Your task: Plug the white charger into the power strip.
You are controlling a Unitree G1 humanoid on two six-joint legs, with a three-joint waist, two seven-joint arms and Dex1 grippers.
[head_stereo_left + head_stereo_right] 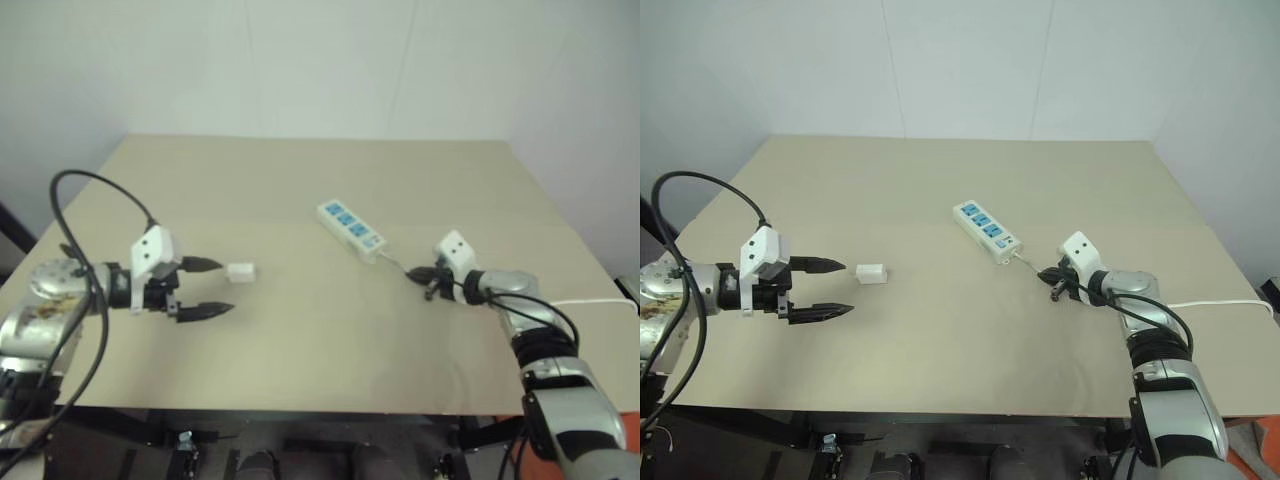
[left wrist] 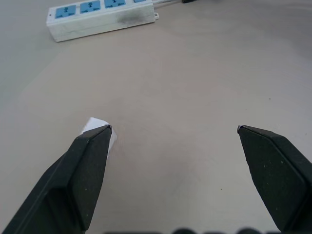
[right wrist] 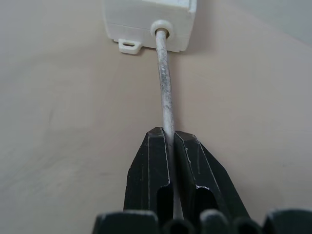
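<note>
White: one charger point(image 1: 240, 271), one power strip point(image 1: 351, 226), two camera housings.

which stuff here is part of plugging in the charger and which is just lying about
For the job:
white charger
power strip
cord, pinched by the right gripper
left gripper, open by the charger

Just there:
table, nothing else loose on it
</note>
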